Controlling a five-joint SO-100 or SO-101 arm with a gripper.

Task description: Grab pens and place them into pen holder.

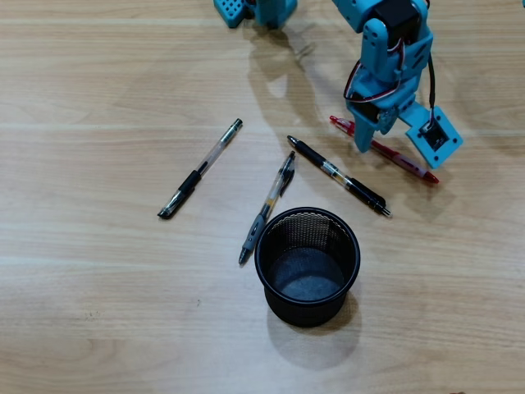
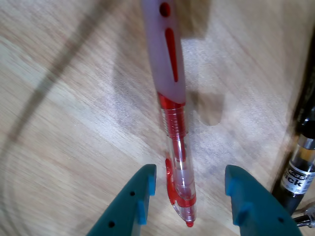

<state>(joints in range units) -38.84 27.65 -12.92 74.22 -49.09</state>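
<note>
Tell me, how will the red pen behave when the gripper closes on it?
The red pen looks stiff and light, so it should lift without bending. Its round, smooth clear barrel may roll or slip on the wood table. The gripper is open, with one finger on each side of the barrel.

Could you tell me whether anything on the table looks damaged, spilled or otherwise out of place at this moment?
Nothing stands out. The pen holder stands upright and empty. Three pens lie scattered flat on the table beside it, looking intact. The open gripper straddles the red pen, which also lies flat and looks intact.
</note>
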